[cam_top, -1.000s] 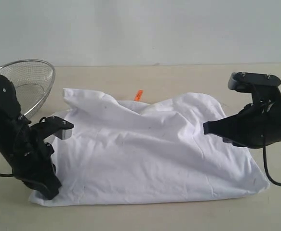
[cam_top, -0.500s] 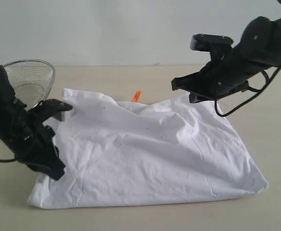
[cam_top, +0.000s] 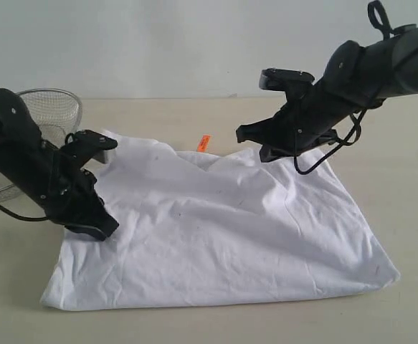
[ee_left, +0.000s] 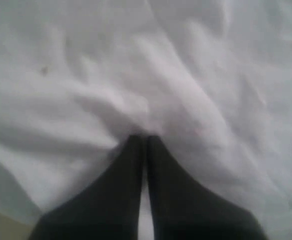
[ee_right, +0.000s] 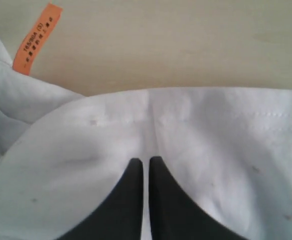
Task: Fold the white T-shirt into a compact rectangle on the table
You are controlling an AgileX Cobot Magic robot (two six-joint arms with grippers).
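The white T-shirt lies rumpled on the table (orange neck tag just past its far edge). The left gripper pinches its cloth, fingers together; the right gripper is shut and empty above it. Best to carry the pinch level and evenly, with the fabric taut, so the fold lands square

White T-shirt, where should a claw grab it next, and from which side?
Probably the white T-shirt at its near right corner, coming low from the right: that corner juts out flat on the table, with both edges free.
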